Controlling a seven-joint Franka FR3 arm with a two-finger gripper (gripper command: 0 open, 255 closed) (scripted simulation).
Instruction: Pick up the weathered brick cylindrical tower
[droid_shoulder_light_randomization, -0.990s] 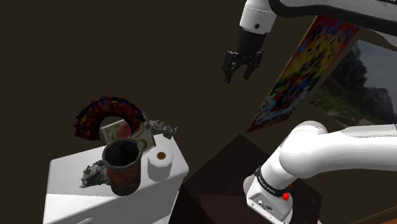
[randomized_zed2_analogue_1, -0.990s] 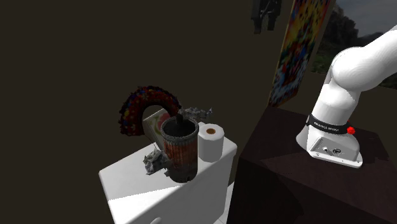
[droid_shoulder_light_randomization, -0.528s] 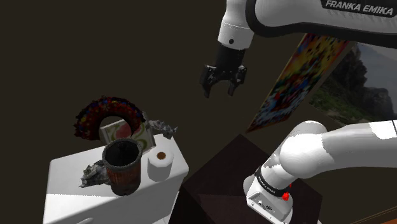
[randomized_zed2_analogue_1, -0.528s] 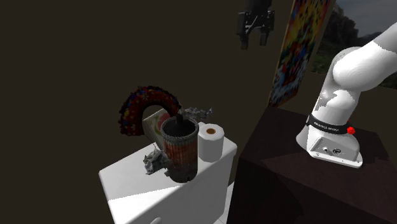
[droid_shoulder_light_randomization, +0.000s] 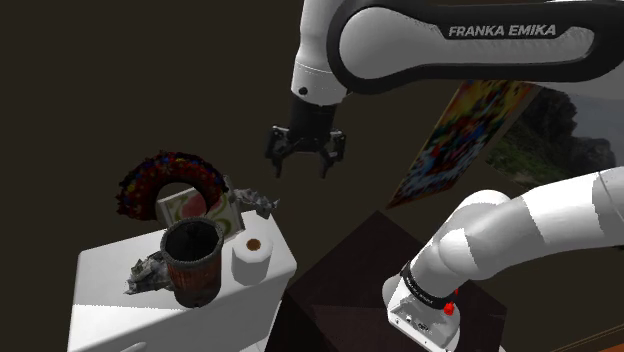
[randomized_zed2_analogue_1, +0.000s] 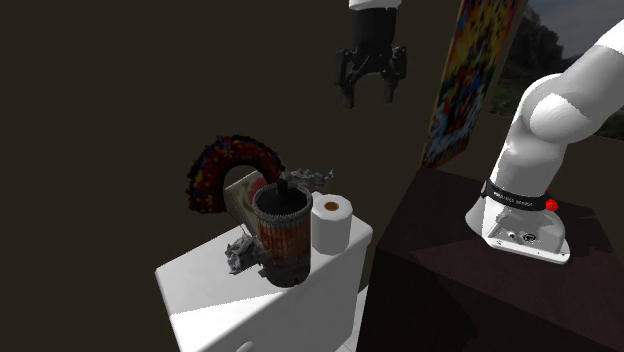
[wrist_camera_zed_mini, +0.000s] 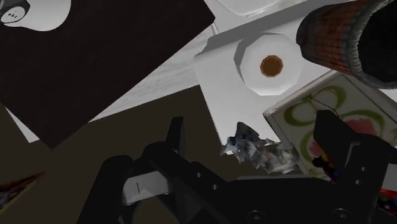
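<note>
Overhead, the gripper (droid_shoulder_light_randomization: 303, 168) hangs spread, empty, well apart from the hollow, seemingly brick-skinned cylinder (droid_shoulder_light_randomization: 193, 265).

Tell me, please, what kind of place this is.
Probably a room in a house: a colourful poster hangs on the dark wall, and a paper roll stands on a white cabinet.

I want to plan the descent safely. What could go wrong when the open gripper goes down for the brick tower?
1. The white roll stands close beside the brick tower; a finger of the open gripper could knock it over.
2. The grey crumpled object lies close on the tower's other side and may be pushed.
3. The tower looks wide, so the fingers might not span it.
</note>
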